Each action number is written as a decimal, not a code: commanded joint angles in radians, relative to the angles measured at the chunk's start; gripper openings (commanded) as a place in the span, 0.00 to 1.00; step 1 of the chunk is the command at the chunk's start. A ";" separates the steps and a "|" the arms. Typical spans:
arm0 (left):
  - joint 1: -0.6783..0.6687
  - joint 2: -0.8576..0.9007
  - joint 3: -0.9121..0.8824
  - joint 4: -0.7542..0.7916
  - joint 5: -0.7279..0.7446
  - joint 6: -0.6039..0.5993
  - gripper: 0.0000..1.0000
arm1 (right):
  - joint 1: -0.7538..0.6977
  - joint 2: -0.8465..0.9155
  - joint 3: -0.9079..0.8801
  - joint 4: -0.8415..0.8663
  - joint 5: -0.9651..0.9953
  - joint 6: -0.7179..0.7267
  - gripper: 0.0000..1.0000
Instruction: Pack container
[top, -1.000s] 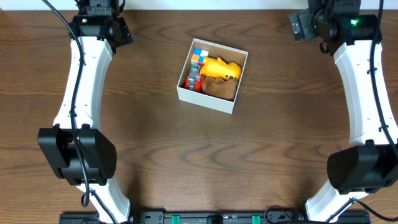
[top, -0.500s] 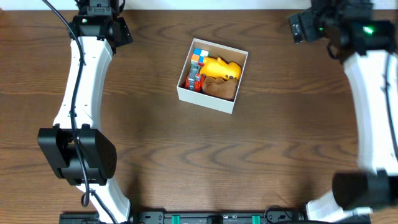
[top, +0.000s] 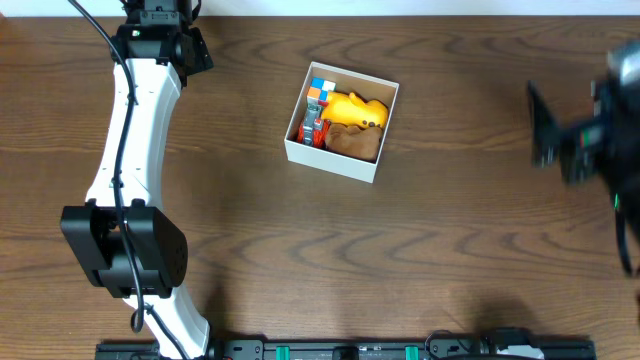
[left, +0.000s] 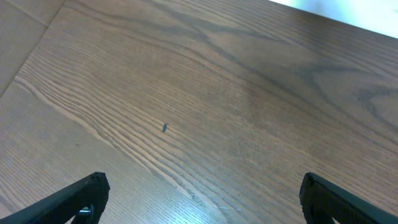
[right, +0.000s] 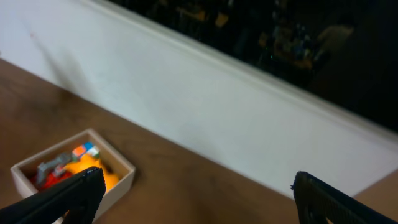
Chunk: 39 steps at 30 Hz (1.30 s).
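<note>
The container (top: 376, 168), a shallow white box, sits on the table a little behind centre. Inside it lie a yellow toy (top: 352, 108), a multicoloured cube (top: 320, 92), a brown soft item (top: 356, 144) and a red and grey piece (top: 311, 130). In the left wrist view my left gripper (left: 202, 194) is open over bare wood, far left of the container. My right gripper (right: 196, 191) is open and empty, and the container (right: 118, 179) shows at the lower left of its view. Overhead, the right arm (top: 590, 140) is a blur at the right edge.
The left arm (top: 130, 130) runs along the table's left side, its base at the front left. A white wall (right: 205, 106) borders the wooden table (top: 300, 250) behind the container.
The right arm has swung from the back right corner forward and out toward the right edge, now blurred. The left arm and the container have not moved.
</note>
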 joint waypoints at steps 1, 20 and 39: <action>0.001 -0.003 0.005 0.000 -0.002 -0.002 0.98 | -0.023 -0.116 -0.153 0.011 -0.011 0.101 0.99; 0.001 -0.003 0.005 0.000 -0.002 -0.002 0.98 | -0.103 -0.776 -1.207 0.584 0.014 0.184 0.99; 0.001 -0.003 0.005 0.000 -0.002 -0.002 0.98 | -0.095 -0.956 -1.630 0.923 0.079 0.241 0.99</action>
